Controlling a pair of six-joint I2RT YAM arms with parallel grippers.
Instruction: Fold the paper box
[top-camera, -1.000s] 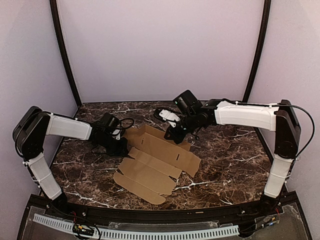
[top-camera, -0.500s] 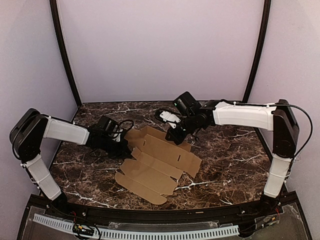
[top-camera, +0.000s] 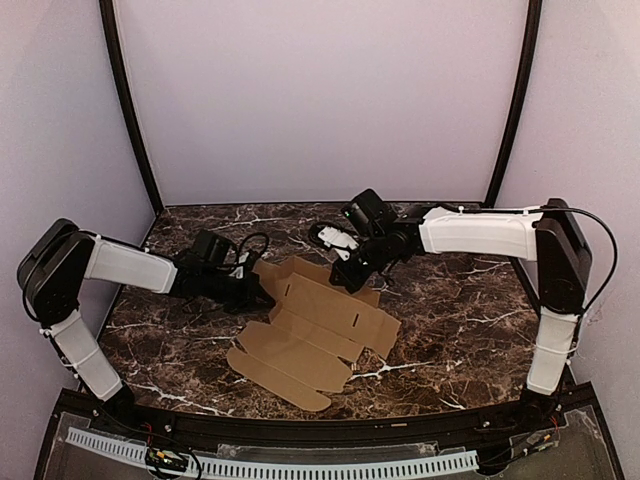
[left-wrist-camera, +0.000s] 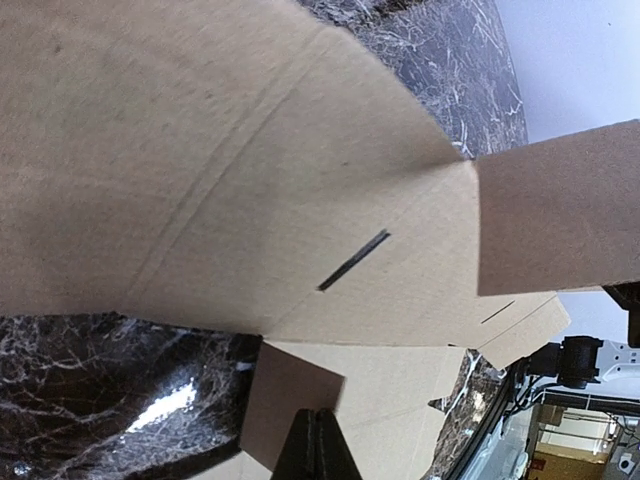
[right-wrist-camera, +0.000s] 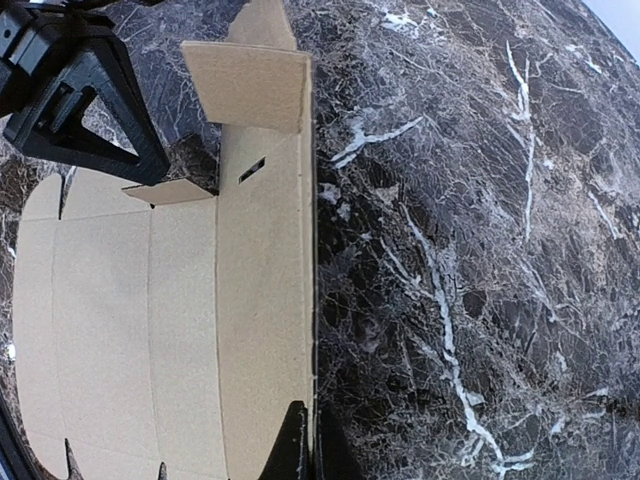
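Lying partly folded on the dark marbled bench, the paper box is one tan cut sheet with its far panels raised, about midway between the two arms. Its nearest end is a long rounded flap, and beyond that come the broad creased panels, one with a thin slit cut through it.

Farther back, the left tool reaches in low from the left side of the box and meets its left edge. From its own camera the fingers are pressed together into one dark wedge, sitting against a small flap. I cannot tell whether any cardboard is pinched between them.

Across from it, the right tool comes down onto the far right edge of the box. Its fingers are also together, the tip at the top edge of a raised panel, and again a grip on the sheet cannot be made out.

At the far end of the box a side flap stands lifted off the bench, tilted rather than flat.
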